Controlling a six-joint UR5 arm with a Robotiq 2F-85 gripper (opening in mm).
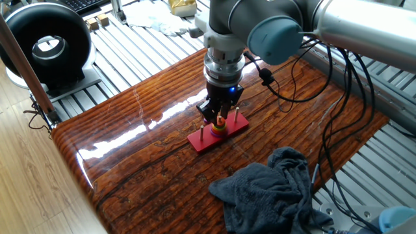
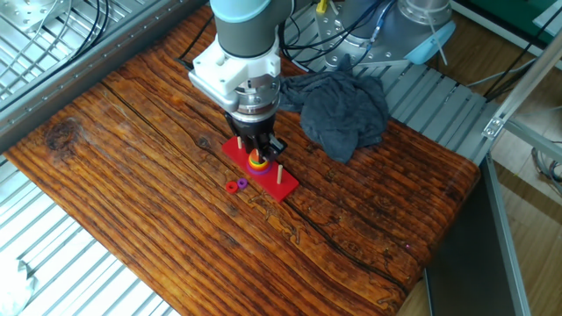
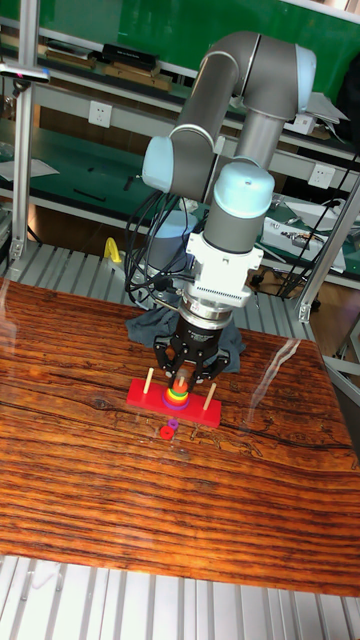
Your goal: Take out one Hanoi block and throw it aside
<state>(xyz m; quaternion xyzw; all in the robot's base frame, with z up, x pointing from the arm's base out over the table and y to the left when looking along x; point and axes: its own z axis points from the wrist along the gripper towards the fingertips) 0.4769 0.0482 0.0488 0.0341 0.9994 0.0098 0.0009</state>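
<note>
arm (image 3: 245, 90): reaching over the table, wrist vertical | gripper (image 3: 180, 383): pointing straight down, low | fingers (image 1: 209, 112): close together; whether gripping, unclear

We see our arm (image 3: 245, 75) built of grey metal tubes with pale blue joint caps, a white wrist block (image 2: 235, 72), a black claw (image 3: 186, 375) lit by a small blue light, and black cables (image 1: 338, 97) looping alongside.
</note>
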